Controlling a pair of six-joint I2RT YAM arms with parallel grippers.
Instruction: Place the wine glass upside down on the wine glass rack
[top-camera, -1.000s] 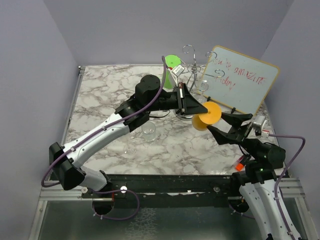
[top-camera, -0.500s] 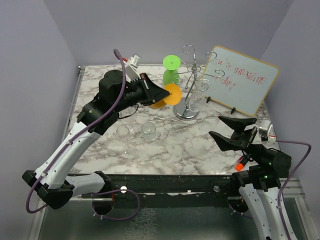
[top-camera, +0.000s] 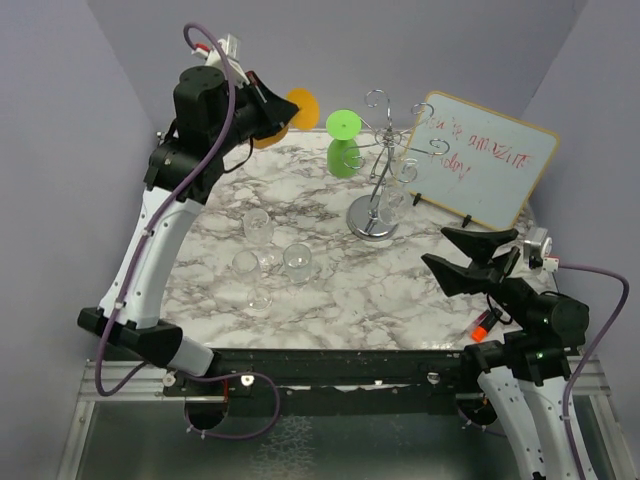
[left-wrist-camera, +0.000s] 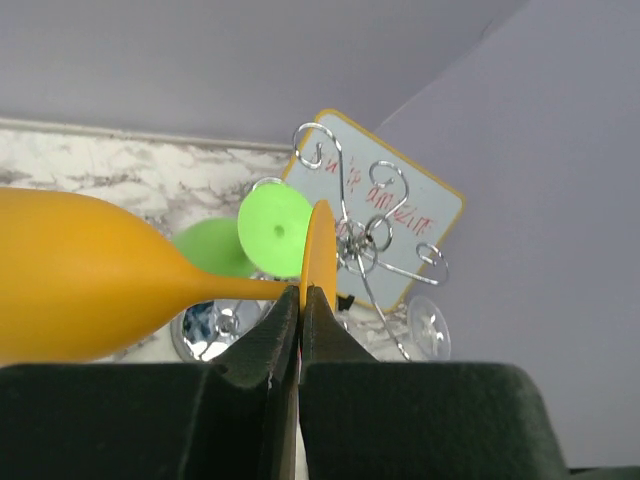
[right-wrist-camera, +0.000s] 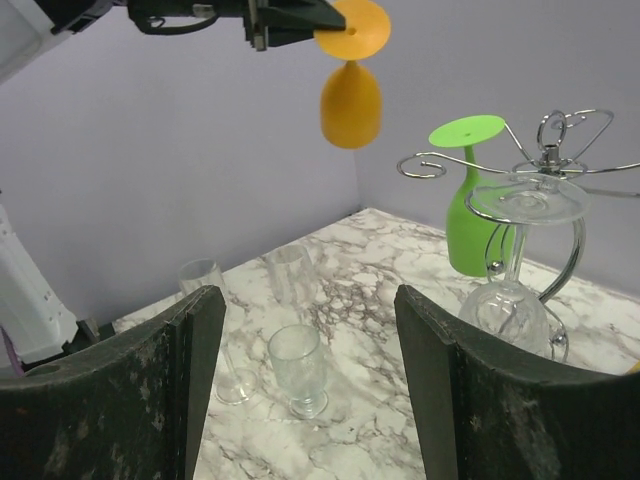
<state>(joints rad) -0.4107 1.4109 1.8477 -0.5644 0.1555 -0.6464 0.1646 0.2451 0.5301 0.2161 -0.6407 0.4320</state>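
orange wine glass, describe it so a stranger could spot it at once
Start at the chrome wine glass rack at the back of the marble table. High to its left, the left gripper holds the orange wine glass upside down by its stem. It is the only orange glass; the green wine glass hangs on the rack.

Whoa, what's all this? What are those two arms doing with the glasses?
The left tool is shut on an orange wine glass, holding it upside down by the stem, high above the back left of the table. The glass is not yet on the chrome rack, where a green glass and a clear one already hang upside down. The right tool hovers open and empty at the right. A few clear glasses stand on the marble.
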